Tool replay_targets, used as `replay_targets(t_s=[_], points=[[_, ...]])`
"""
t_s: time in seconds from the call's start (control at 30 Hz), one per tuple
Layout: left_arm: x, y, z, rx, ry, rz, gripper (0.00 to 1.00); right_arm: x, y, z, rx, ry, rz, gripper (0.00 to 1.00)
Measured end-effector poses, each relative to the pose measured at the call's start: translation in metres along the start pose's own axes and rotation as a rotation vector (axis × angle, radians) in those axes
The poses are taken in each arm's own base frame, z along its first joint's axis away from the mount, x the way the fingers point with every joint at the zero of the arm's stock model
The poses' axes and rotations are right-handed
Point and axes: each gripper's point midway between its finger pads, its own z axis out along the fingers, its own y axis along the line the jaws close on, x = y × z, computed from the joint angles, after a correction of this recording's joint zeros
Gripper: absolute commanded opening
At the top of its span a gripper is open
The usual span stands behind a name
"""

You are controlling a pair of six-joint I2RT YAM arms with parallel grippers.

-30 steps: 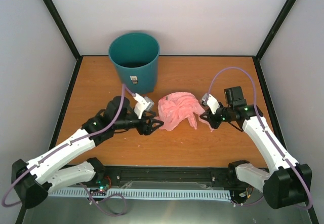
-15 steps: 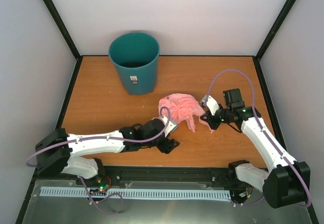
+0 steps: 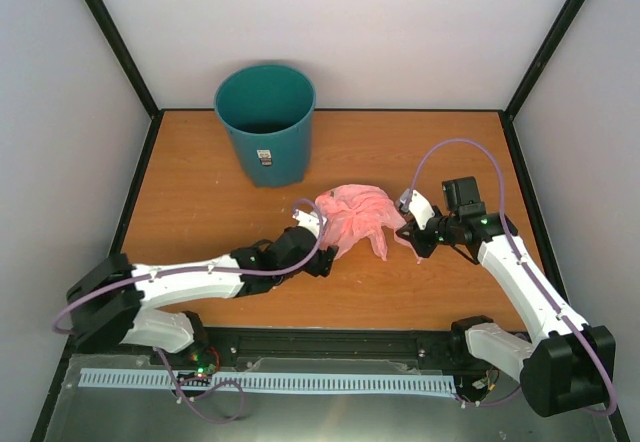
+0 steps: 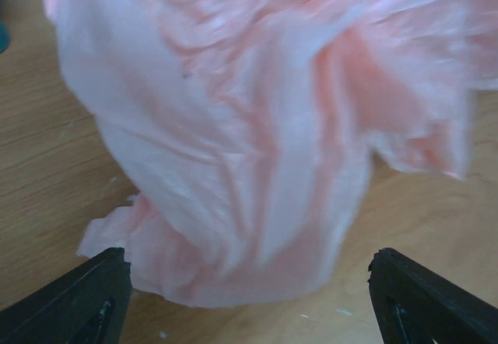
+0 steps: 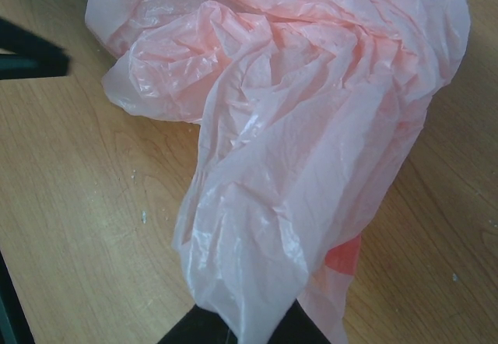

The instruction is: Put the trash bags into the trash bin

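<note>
Trash bin (image 3: pixel 265 127) stood upright at far left of the bench (image 3: pixel 200 202). My left tool (image 3: pixel 322 254) was spread wide just beside the left edge of the pink trash bag (image 3: pixel 352 217), holding nothing. The bag lay crumpled mid-bench. My right tool (image 3: pixel 411 242) was clamped on its right tail.

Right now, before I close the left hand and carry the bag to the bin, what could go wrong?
The left hand is open around only the near edge of the pink trash bag; closing might catch one thin fold that slips out. The right hand is shut on the bag's opposite corner, so pulling toward the teal trash bin could stretch or tear the film. Loose folds may drape over the bin's rim.
</note>
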Motion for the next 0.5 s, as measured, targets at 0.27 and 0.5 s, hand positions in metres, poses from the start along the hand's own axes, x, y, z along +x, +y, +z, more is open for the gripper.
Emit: replay_targets(t_s=[0.27,0.5], points=[[0.004,0.036,0.045,-0.087,0.008,-0.019,0.55,0.001,0.001,0.0,-0.004,0.003,-0.008,0.03],[-0.014,0.024,0.06,0.02,-0.064,-0.001,0.01,0.004,-0.003,0.002,0.01,0.018,0.002,0.03]])
